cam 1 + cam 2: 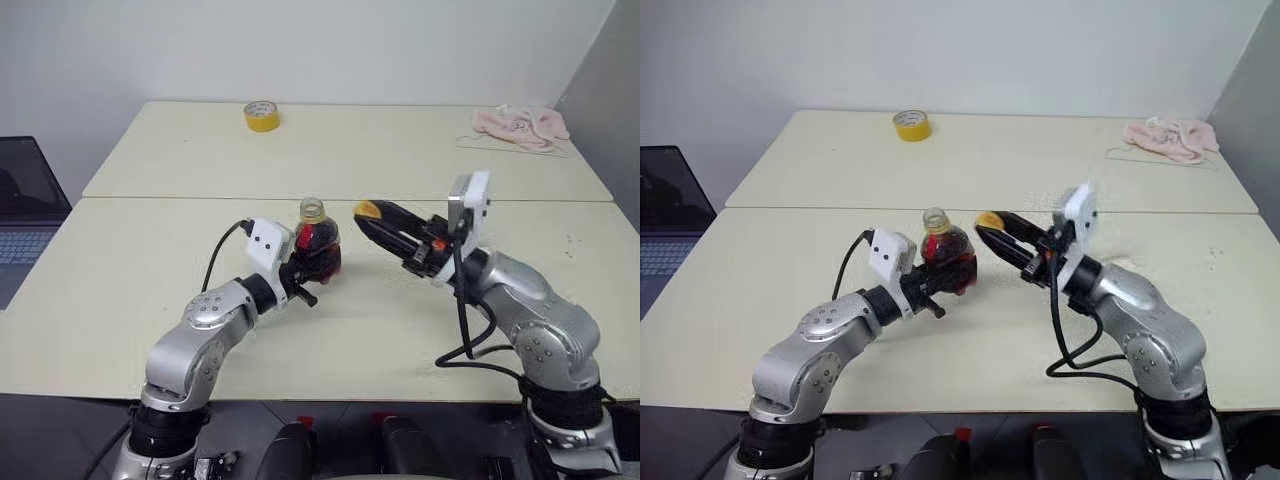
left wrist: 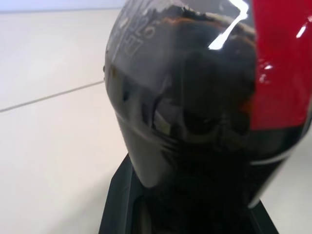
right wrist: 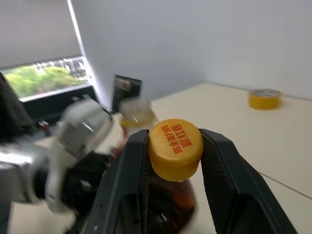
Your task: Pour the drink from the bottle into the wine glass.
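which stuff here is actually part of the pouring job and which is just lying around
Part of the job:
- bottle with the dark drink, held by the left tool
- yellow cap, off the bottle, held by the right tool

Just lying about:
- yellow tape roll
- pink cloth
- laptop

Yellow cap (image 3: 175, 149) with orange lettering; red-labelled bottle (image 1: 318, 243) of dark drink (image 2: 204, 126).
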### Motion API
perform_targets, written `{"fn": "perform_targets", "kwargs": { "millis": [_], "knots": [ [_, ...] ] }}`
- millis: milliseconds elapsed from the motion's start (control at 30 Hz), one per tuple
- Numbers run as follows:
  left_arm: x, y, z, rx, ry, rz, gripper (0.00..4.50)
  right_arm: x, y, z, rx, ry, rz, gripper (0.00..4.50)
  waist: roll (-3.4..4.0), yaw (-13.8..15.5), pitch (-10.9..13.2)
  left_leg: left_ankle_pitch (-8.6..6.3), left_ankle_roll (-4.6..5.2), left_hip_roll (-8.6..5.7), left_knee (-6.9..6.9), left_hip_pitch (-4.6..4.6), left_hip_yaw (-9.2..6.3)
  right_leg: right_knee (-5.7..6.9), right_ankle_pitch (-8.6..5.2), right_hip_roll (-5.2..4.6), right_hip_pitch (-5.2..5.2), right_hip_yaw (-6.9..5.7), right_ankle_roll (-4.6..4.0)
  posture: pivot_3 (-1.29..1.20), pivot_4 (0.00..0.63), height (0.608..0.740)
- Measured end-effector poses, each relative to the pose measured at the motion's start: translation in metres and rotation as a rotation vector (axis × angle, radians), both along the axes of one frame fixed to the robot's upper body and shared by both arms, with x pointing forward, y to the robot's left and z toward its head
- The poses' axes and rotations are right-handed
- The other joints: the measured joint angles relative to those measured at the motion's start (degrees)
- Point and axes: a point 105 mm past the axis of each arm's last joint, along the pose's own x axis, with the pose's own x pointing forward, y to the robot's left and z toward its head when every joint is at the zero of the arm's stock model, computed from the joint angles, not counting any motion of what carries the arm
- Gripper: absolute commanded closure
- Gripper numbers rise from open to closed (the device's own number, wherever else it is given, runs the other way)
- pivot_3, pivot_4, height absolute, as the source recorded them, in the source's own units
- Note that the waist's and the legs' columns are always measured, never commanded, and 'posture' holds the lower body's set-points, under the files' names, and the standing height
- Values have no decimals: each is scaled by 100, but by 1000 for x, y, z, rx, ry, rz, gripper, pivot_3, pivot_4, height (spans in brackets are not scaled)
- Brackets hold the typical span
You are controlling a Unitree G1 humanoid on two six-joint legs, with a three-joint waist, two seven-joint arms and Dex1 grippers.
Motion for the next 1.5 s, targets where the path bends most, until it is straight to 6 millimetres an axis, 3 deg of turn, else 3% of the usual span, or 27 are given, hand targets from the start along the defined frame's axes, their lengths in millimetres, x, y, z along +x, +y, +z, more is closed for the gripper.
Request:
{"fn": "perform_targets", "kwargs": {
  "millis": [167,467,567,700,767,967,1033,1100,1167,1300,1500],
  "knots": [
    [2,0,-2,14,-43,50,3859,-9,-39,-51,-103,46,-205,3270,-2,22,1,1,-1,0,2,0,4,0,0,0,2,3,1,0,150,740],
    [-4,-12,-6,25,-62,11,3859,-16,-125,-101,-79,169,-659,3271,-1,5,1,0,-1,2,-1,12,6,4,0,3,9,5,1,0,150,740],
    [-3,-13,-5,32,-78,11,3859,-14,-146,-119,-93,229,-750,3271,-1,8,1,0,0,1,-1,11,6,4,-1,3,10,5,0,0,150,740],
    [-3,-14,-4,33,-87,8,3859,-10,-161,-138,-115,287,-809,3271,0,4,0,0,0,1,-1,12,8,4,-1,3,11,6,0,0,150,740],
    [-3,-15,-4,35,-89,3,3859,-9,-164,-145,-130,307,-820,2528,0,4,0,0,0,1,-1,12,8,4,-1,3,11,6,0,0,150,740],
    [-3,-15,-2,39,-102,4,3859,-10,-164,-146,-144,300,-793,472,0,5,0,0,0,1,0,13,7,3,-1,3,14,5,0,0,150,740],
    [-2,-14,-2,35,-105,17,3859,-14,-163,-146,-181,281,-760,0,0,5,0,0,1,1,0,12,8,3,-1,3,14,6,1,0,150,740],
    [0,-9,-1,32,-105,44,3859,-19,-161,-143,-223,232,-720,0,0,6,0,0,1,1,1,13,8,3,-1,3,15,6,1,0,150,740],
    [5,-3,-2,14,-98,93,3859,-22,-147,-127,-272,99,-617,0,3,-6,1,-1,2,1,1,18,13,4,-1,3,15,9,1,0,150,740],
    [14,16,-6,-10,-74,201,3859,-17,-96,-79,-240,-125,-376,0,2,-53,1,1,-1,17,0,23,12,8,0,18,15,9,0,0,150,740],
    [26,58,-18,-22,-14,336,3859,3,-32,-41,-167,-126,-139,0,1,3,1,11,-20,8,3,13,1,2,0,10,14,2,-1,0,150,740]
  ]
}}
